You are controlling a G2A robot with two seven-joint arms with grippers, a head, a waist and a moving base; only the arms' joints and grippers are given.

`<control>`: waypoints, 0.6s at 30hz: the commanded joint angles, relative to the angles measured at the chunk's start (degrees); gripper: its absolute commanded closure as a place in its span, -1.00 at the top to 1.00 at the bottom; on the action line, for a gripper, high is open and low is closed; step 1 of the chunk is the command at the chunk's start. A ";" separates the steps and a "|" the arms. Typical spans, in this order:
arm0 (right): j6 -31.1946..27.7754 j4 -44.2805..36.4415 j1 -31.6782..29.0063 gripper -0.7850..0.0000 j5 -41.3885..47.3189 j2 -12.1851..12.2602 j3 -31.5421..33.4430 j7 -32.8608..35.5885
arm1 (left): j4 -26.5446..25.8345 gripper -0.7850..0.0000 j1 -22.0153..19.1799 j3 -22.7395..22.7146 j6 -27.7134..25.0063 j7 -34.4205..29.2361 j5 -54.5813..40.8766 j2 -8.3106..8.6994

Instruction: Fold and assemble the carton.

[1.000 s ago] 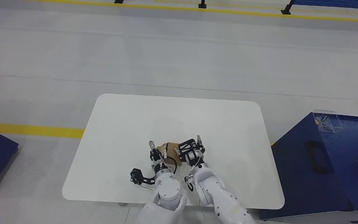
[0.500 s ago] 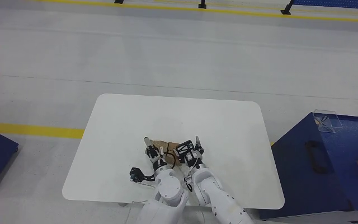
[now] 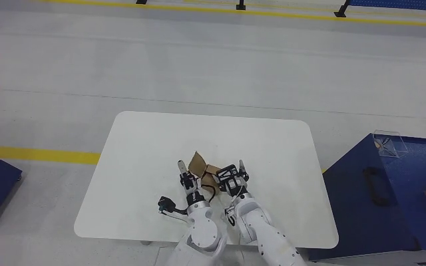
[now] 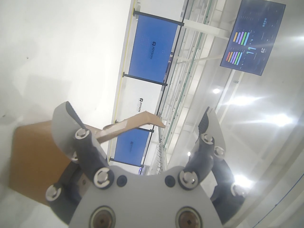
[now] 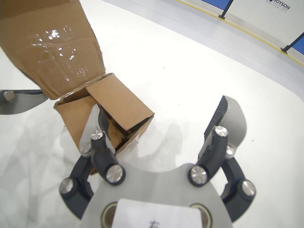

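The right gripper (image 5: 161, 112) is spread wide and holds nothing; one finger (image 5: 98, 119) sits at the open mouth of the carton (image 5: 121, 103), though contact cannot be judged. The left gripper (image 4: 135, 111) is also wide open and empty, just beside the carton's other side, one finger overlapping its brown wall. Both arms reach forward from the near edge of the white table (image 3: 133, 146), wrists low, flanking the box. Half a second ago the carton lay flatter and stretched toward the left between the grippers. Now its big flap (image 5: 54, 41) stands raised and the left gripper has risen. The carton rests on the table near the robot, its open end facing the right gripper, its long axis running diagonally away toward the far left, with the flap tilted up at that far end.
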 commanded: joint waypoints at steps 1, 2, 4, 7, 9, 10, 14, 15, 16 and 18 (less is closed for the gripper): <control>-0.63 -0.72 -0.46 1.00 -0.39 0.25 0.95 0.29 | -0.30 1.00 0.26 0.50 -0.49 0.46 0.42 0.23; -1.09 -1.10 -0.68 1.00 -0.38 0.34 1.35 0.55 | -0.42 1.00 0.32 0.72 -0.49 0.51 0.38 0.34; -1.70 -1.55 -1.01 1.00 -0.88 0.49 1.86 1.09 | -0.75 1.00 0.45 0.95 -0.38 0.61 0.20 0.49; -2.19 -1.64 -1.12 1.00 -1.18 0.51 2.07 1.82 | -1.02 1.00 0.48 1.13 1.23 0.32 -0.65 0.60; -2.08 -1.24 -0.83 1.00 -1.24 0.41 2.05 2.21 | -1.11 1.00 0.41 0.97 3.70 0.61 -1.02 0.58; -1.81 -1.26 -0.75 1.00 -0.62 0.31 2.12 1.87 | -1.28 1.00 0.41 0.88 4.76 0.68 -1.14 0.56; -1.64 -1.46 -0.71 1.00 1.46 -0.05 2.09 0.89 | -1.67 1.00 0.73 0.38 9.57 0.81 -1.03 0.63; -1.69 -1.37 -0.67 1.00 1.20 -0.08 2.02 0.97 | -1.88 1.00 0.74 0.26 10.77 0.52 -1.40 0.63; -1.56 -1.12 -0.58 1.00 0.84 -0.10 2.00 1.24 | -1.81 1.00 0.65 0.11 11.92 0.45 -1.51 0.60; -1.33 -0.58 -0.24 1.00 0.11 -0.13 2.01 2.00 | -1.41 1.00 0.18 0.09 13.12 -0.28 -1.90 0.42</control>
